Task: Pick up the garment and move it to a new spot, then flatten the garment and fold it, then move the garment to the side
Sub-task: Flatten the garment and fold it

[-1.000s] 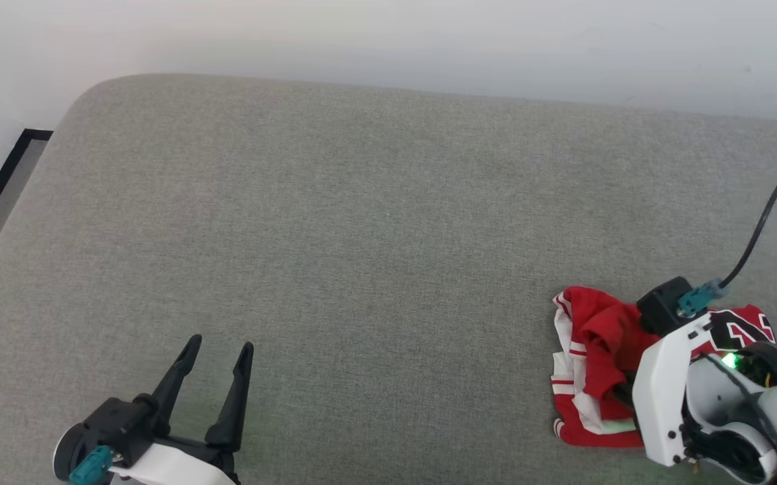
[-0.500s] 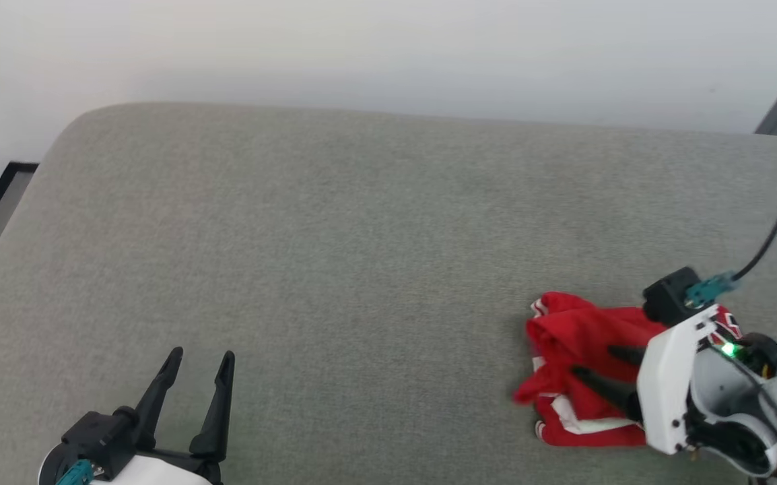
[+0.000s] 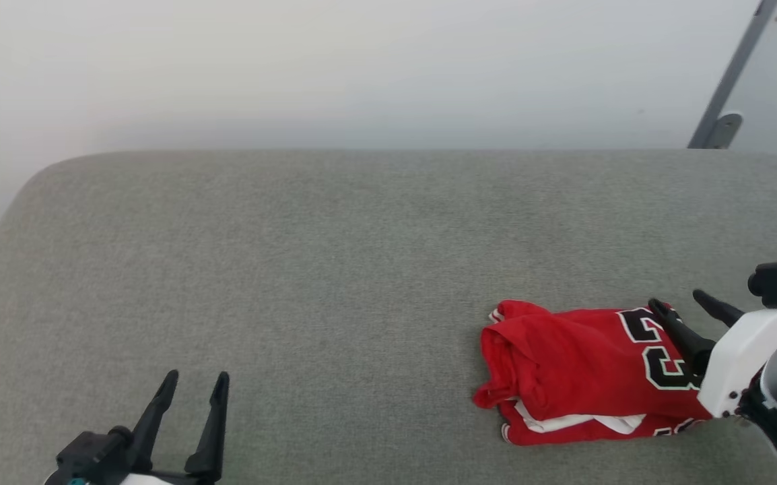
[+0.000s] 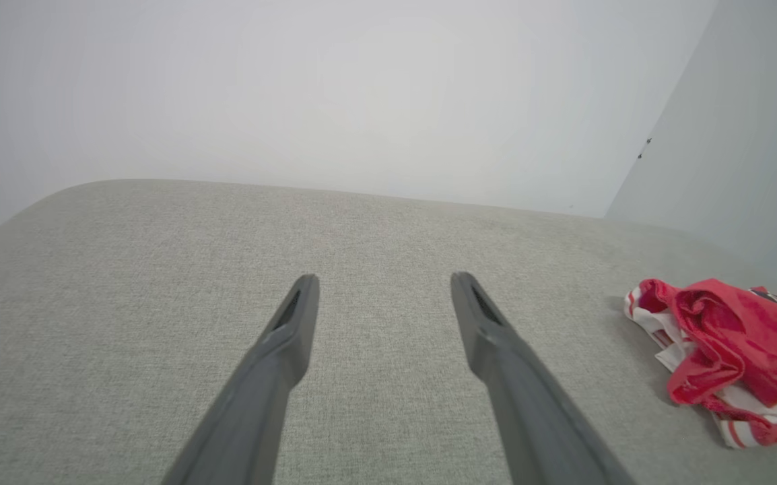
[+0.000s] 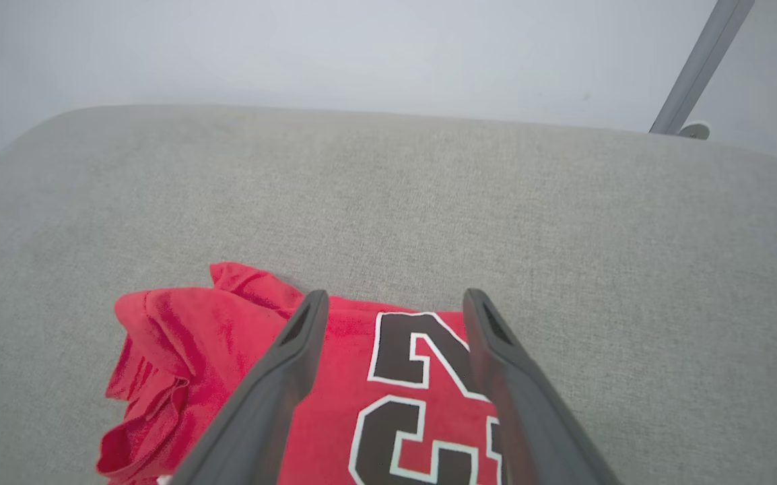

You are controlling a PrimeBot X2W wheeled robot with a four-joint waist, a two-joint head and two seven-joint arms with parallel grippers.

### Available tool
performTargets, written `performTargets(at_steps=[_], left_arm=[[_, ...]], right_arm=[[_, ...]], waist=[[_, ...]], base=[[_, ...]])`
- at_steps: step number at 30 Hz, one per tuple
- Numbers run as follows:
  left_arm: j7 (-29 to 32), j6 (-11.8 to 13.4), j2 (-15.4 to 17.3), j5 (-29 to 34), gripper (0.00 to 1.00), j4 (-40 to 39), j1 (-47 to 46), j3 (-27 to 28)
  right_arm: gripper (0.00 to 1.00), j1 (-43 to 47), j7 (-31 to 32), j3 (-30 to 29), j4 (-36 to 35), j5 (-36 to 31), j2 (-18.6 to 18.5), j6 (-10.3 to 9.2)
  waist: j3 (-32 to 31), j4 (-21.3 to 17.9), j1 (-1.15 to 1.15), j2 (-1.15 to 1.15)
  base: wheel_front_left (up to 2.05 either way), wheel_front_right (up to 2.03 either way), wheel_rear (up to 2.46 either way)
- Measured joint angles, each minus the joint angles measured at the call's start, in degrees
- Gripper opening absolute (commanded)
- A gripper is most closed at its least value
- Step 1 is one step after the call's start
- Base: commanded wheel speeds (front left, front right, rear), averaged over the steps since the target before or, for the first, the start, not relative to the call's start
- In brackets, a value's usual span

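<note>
Where the right gripper point(image 3: 677, 300) reaches in from the lower right of the head view, its two long dark fingers point(image 3: 681, 333) stand spread wide with nothing clamped between them. They lie over the numbered end of the red jersey-style garment with white trim and black, white-outlined "23" point(image 3: 577, 370); whether they touch the cloth cannot be told. From the right wrist, the numeral shows in the gap between the two fingers. The left gripper point(image 3: 197, 374), at the lower left, likewise has its two fingers parted wide and empty, over the bare grey fabric-covered bench point(image 3: 334, 256) and well apart from the garment. The garment lies rumpled and partly doubled over on the right-hand part of the bench, near its front edge. Count: one garment, two grippers, four fingers, one slanted grey metal bar point(image 3: 732, 74) against the pale wall.
</note>
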Motion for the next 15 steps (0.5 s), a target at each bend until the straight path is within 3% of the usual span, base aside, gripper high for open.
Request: performTargets(at_steps=[9,15], left_arm=[[0.01,0.00,-0.52,0.34,1.00,0.86,2.13,3.00],[0.01,0.00,-0.85,0.83,1.00,1.54,3.20,5.82]], right_arm=[[1.00,1.86,-24.66,-2.14,6.33,-5.60,3.39,0.00],[1.00,4.57,-32.49,-4.41,6.39,-8.26,4.04,0.00]], waist=[[-1.95,-2.25,0.00,0.00],[-2.89,-2.40,0.00,0.00]], base=[[0.00,0.00,0.00],[0.00,0.00,0.00]])
